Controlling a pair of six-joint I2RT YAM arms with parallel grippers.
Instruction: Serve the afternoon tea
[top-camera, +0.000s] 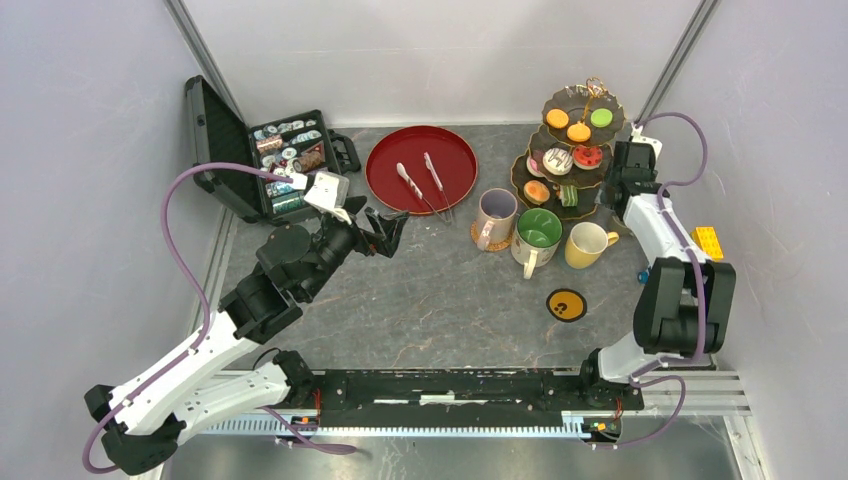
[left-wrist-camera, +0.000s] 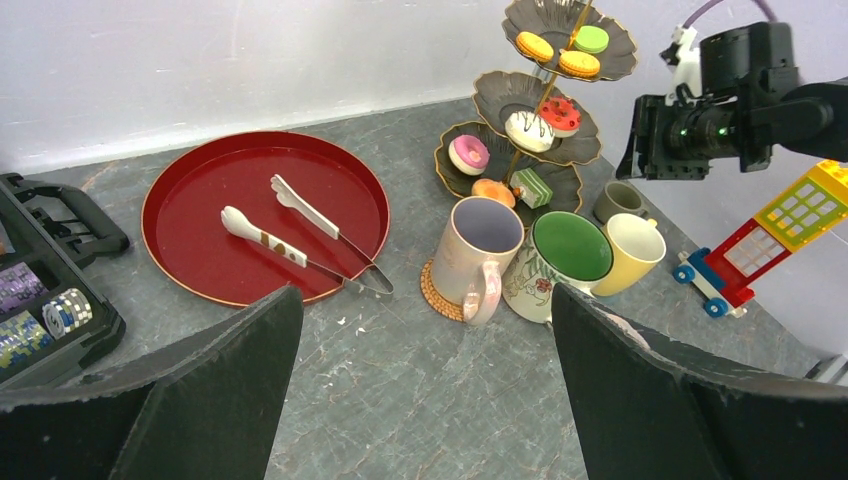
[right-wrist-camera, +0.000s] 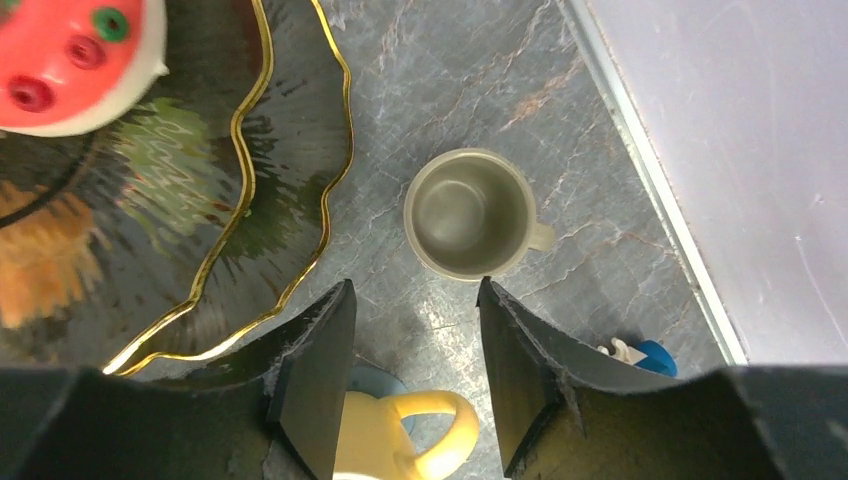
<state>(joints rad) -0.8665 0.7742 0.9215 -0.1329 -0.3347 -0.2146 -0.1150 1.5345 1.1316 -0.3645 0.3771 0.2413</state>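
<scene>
Although the cakes (top-camera: 579, 131) sat loaded on all three tiers, the serving looked barely begun, since neither arm held anything. Nearest the bases, at 4 o'clock from the table's middle, a round black-and-yellow coaster (top-camera: 566, 305) lay bare, which suggested a mug was meant for it. At 10 o'clock, the left gripper (top-camera: 388, 230) hung over the table with its jaws spread wide and nothing between them.

At 2 o'clock, three mugs crowded together. The yellow mug (top-camera: 586, 244) and green mug (top-camera: 538, 238) were touching or nearly so, and the beige mug (top-camera: 495, 217) stood just beside them on a woven mat. None looked set out for a guest, so placing them seemed to be left to do.

Beyond them, the right gripper (right-wrist-camera: 415, 290) pointed down with its jaws partly apart and empty. The grey mug (right-wrist-camera: 470, 213) stood upright just ahead of the fingers, not yet between them, its handle at 3 o'clock in the wrist view. Taking it looked like the step in hand. The stand (left-wrist-camera: 528, 15) crowded that reach, its gold-edged rim just at 9 o'clock of the jaws. The yellow mug's handle lay under them, and the side wall was near at 3 o'clock, past a small blue toy.

A yellow brick (top-camera: 708, 242) lay at 3 o'clock by the wall. Farther back, at 12 o'clock, a red tray (top-camera: 460, 150) carried a pair of tongs (top-camera: 420, 185), and an open case (top-camera: 290, 160) stood at 10 o'clock.
</scene>
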